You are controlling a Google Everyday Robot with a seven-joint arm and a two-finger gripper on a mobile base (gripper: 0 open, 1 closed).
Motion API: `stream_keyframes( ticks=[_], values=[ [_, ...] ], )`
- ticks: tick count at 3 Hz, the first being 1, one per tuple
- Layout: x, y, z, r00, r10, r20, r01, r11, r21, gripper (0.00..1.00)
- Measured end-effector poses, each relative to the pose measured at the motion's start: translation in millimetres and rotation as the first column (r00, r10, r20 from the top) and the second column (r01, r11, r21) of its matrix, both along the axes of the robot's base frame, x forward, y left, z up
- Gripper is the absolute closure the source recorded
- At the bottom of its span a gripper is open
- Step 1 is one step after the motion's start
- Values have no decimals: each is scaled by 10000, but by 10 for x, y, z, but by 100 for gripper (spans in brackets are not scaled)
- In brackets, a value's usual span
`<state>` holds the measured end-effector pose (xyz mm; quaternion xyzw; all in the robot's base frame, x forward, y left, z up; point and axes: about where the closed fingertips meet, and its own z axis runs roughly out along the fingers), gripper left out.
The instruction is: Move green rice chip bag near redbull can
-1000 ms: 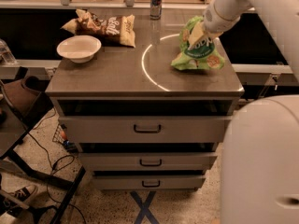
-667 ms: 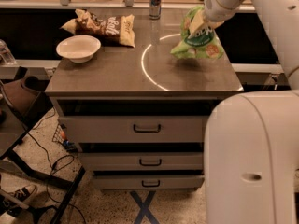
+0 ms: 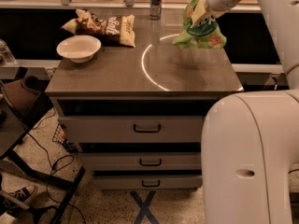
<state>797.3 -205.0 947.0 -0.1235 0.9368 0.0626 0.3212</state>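
The green rice chip bag (image 3: 200, 29) hangs just above the right rear of the bench (image 3: 107, 73), its long axis roughly vertical. The gripper (image 3: 202, 7) is clamped on its top edge. The redbull can (image 3: 155, 1) stands near, left of the bag in view, at the bench's back edge, so the carry probably goes left and slightly back.

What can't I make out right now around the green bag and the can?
Camera view:
- Gripper: it holds the green bag in the air, but its fingertips are buried in the bag's crumpled top.
- Can: its top runs into the picture's upper edge, and the label is too small to read.
- Drawers: their right end is hidden behind the robot's body.
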Motion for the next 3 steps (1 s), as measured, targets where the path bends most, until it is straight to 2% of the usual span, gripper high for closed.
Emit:
stream_keyframes(
  ticks=[1, 2, 3],
  values=[
    [78, 51, -35, 9993, -365, -9, 365, 9993, 78, 100],
    [349, 130, -80, 9894, -1419, 294, 1406, 9892, 417, 100],
    [649, 260, -32, 9749, -2036, 900, 1967, 9772, 803, 100]
  ],
)
